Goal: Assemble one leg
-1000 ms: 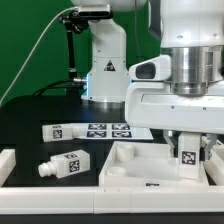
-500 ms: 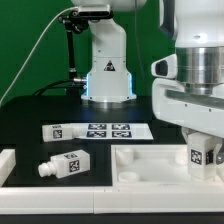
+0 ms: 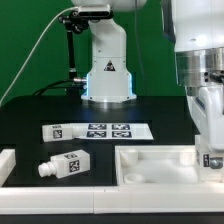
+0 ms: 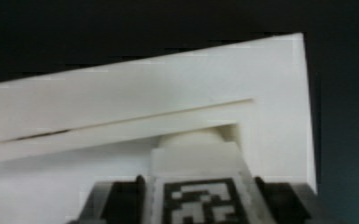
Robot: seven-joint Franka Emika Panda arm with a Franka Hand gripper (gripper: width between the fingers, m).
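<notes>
One small white plastic rectangular leg [image 4: 197, 192] with a black-and-white tag sits between the fingers of the tool [image 4: 197, 205] in the wrist view; we read the dark fingers as pressed against both of its sides, so we judge the tool closed on it, though the contact faces themselves are cropped at the frame edge. In the exterior view the tool [image 3: 212, 158] hangs at the far edge of the exterior view's right, low over the large white square tray-like tabletop [image 3: 160, 160], and only a sliver of a tag shows there. The held leg's long axis looks to run roughly along the fingers, pointing down toward the tabletop; we can see its stub. From the wrist view the leg hangs just over an inner corner of the tabletop [image 4: 140, 110], near its raised rim; we cannot tell whether it touches. That corner, directly below the leg, is the relation the coming move turns on, in our judgement. A second loose white leg block [image 3: 64, 164] lies on its side on the black bench [image 3: 30, 120], well apart toward the exterior view's left, its stub pointing left. The flat white marker board [image 3: 97, 130] lies behind it.
</notes>
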